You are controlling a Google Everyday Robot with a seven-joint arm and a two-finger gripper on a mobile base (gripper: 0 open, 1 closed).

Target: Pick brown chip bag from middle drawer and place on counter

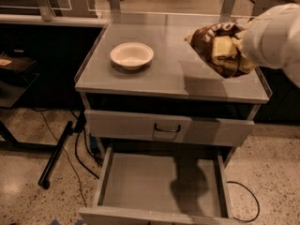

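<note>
My gripper point(236, 43) is at the right, clamped on the brown chip bag point(206, 37), holding it just above the counter's point(178, 74) right side, with the white bowl point(131, 55) well left and the middle drawer point(159, 182) open below.
</note>
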